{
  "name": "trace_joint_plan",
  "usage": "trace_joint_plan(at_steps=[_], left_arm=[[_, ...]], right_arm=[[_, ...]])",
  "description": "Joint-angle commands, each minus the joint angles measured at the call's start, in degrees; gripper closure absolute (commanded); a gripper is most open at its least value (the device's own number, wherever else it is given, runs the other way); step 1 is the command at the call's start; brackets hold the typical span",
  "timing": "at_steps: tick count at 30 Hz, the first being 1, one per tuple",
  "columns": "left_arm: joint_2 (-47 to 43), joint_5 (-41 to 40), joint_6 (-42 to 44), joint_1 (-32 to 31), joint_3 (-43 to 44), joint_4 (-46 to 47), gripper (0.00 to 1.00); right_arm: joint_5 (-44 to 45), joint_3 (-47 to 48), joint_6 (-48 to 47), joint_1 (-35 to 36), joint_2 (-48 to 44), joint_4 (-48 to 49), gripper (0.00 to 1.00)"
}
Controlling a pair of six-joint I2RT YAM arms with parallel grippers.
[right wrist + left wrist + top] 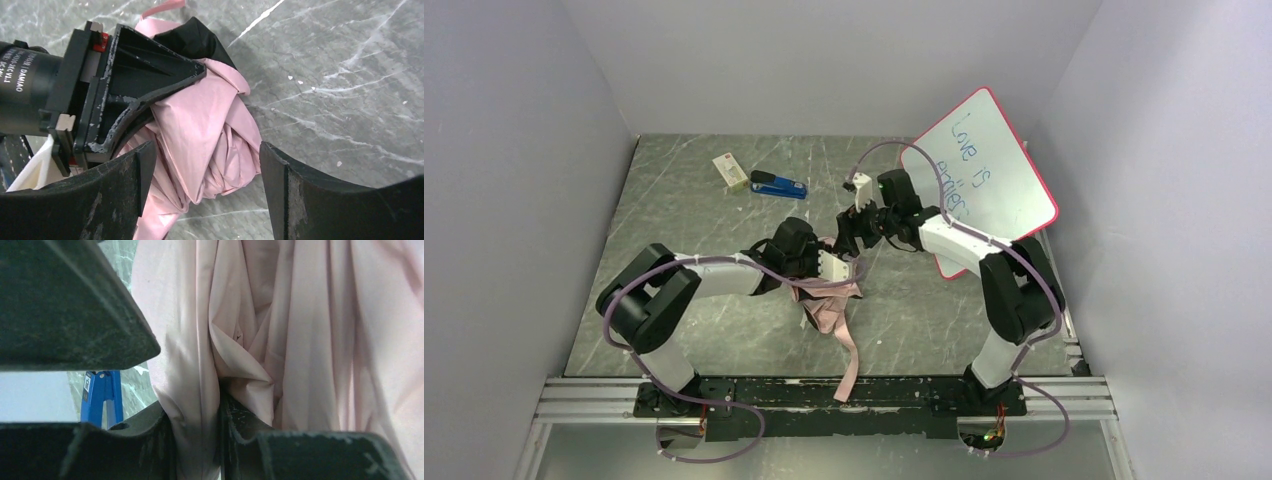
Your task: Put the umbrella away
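The crumpled folding umbrella (829, 305) of pale pink and black fabric sits mid-way across the grey marbled tabletop (924, 310), a pink strip trailing toward the near edge. The left gripper (195, 415) pinches a fold of pink cloth. The right gripper (206, 150) hovers with jaws spread wide, one on either side of the bunched fabric, holding nothing

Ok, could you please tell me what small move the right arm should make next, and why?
Probably close the right fingers on the umbrella. They stand open on either side of its bunched pink fabric, while the left fingers pinch a fold, so closing would likely secure the bundle.
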Motion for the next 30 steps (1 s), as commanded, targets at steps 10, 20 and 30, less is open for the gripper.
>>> trace_joint_plan(at_steps=[10,20,30], left_arm=[[1.54,-3.57,4.69,-2.61,-3.47,8.41,0.95],[4.01,-9.16,4.15,-6.23,-4.48,12.03,0.95],[4.17,-10.61,1.59,-6.20,-4.70,12.96,0.94]], right_arm=[[-6.07,9.49,-12.98,-1.24,9.28,-12.31,0.21],[-7.51,13.80,-16.84,-1.26,16.14,-19.88,0.21],[-9.84,9.08,-15.40,-1.26,16.83,-20.36,0.43]])
